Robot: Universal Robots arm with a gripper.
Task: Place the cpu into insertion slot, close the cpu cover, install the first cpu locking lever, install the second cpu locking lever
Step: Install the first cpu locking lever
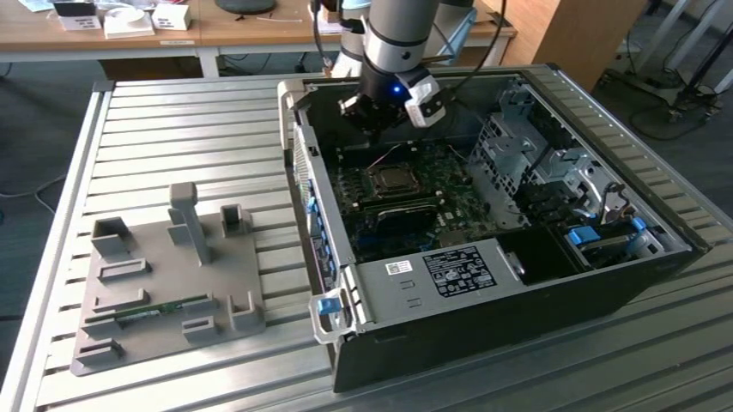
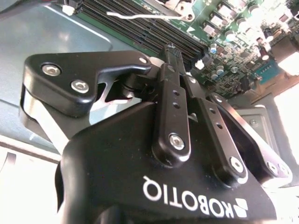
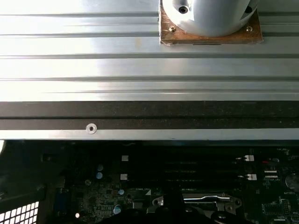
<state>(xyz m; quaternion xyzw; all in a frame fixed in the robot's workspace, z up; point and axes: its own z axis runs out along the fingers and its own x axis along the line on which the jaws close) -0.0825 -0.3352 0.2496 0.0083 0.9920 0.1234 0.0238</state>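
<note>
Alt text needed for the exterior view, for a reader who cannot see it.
A grey robot arm reaches into an open black computer case lying on a ribbed metal table, its gripper at the case's far end, beyond the square metal-rimmed insertion slot on the dark green motherboard. A grey parts fixture sits at the exterior view's left.

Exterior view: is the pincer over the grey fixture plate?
No, the pincer hangs over the open computer case, well apart from the grey fixture plate.

1. One slatted table [image 1: 172,129].
2. One open case [image 1: 458,292] on it.
3. One motherboard [image 1: 396,210] inside, with one socket [image 1: 390,178].
4. One grey jig [image 1: 160,283] near the table's edge.
5. One arm [image 1: 401,34], one gripper [image 1: 369,120].
</note>
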